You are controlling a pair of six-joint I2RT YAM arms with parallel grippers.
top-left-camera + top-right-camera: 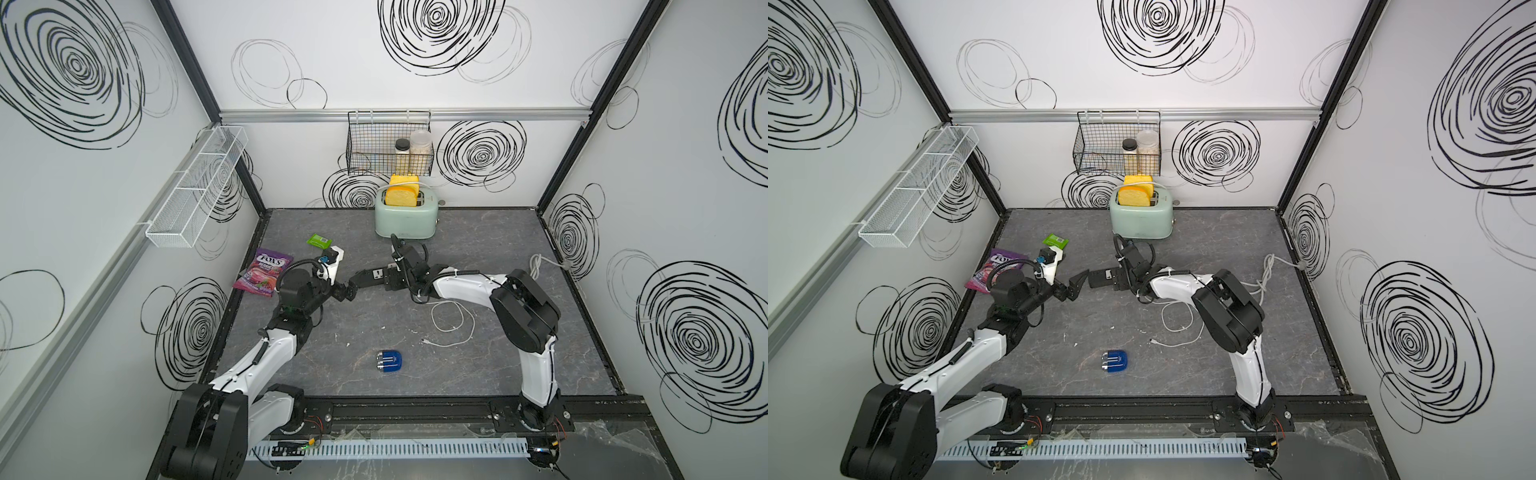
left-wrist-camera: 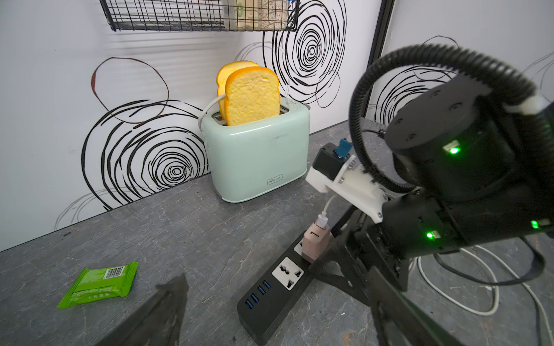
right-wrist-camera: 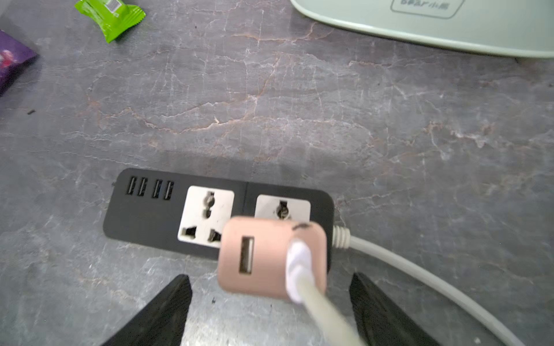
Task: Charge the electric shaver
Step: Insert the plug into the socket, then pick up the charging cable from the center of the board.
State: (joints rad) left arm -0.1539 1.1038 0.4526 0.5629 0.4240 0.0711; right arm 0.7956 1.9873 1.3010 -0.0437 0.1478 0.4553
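The electric shaver (image 1: 389, 360) (image 1: 1115, 363), blue with silver heads, lies alone near the table's front, far from both grippers. A black power strip (image 1: 368, 281) (image 3: 150, 215) lies mid-table. A pinkish cube charger (image 3: 271, 257) (image 2: 314, 244) is plugged into it, with a white cable (image 3: 296, 263) in one of its ports. My right gripper (image 3: 269, 277) is open, its fingers on either side of the charger and apart from it. At the strip's USB end my left gripper (image 2: 277, 278) (image 1: 347, 291) stands wide open and holds nothing.
The white cable (image 1: 453, 328) loops over the table, its loose end (image 1: 424, 341) near the shaver. A mint toaster (image 1: 405, 216) with bread stands at the back. A green packet (image 1: 320, 240) and a purple candy bag (image 1: 264, 272) lie at the left.
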